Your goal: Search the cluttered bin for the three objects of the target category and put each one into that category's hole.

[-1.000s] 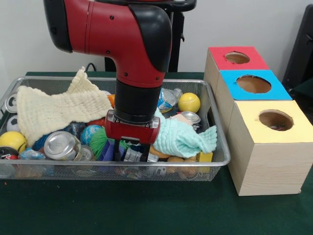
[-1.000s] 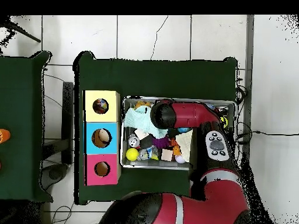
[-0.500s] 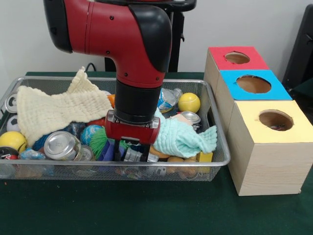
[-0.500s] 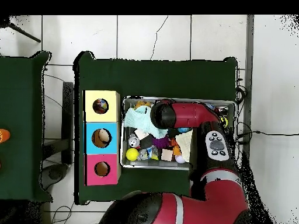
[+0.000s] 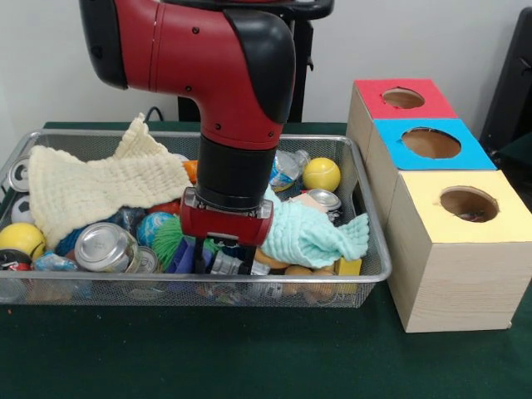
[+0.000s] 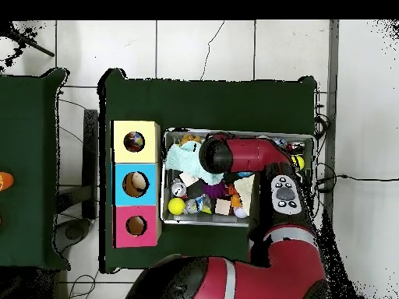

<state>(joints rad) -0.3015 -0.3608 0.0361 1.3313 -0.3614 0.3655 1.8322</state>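
The wire mesh bin [image 5: 366, 270] holds mixed clutter; it also shows in the overhead view [image 6: 312, 140]. My gripper [image 5: 224, 264] is low in the bin near its front wall. Its two black fingers [image 5: 202, 253] stand apart among a green spiky ball, purple pieces and a small silver item. No polka-dot cloth shows in the bin. The yellow-faced cube [image 5: 453, 249] stands to the right of the bin, with its round hole [image 5: 469, 203]. From overhead, something multi-coloured lies inside the hole [image 6: 134, 142]. The arm hides the gripper in the overhead view.
A cream waffle cloth [image 5: 100, 187] covers the bin's left back. A mint-green cloth [image 5: 320, 233] lies right of the gripper. Cans [image 5: 104, 247], yellow balls [image 5: 321, 174] and a bottle fill the rest. The blue-faced cube [image 5: 431, 143] and red-faced cube [image 5: 402, 98] stand behind the yellow one.
The arm has shifted very slightly to the right in the front view. The gripper stays low in the bin with its fingers apart.
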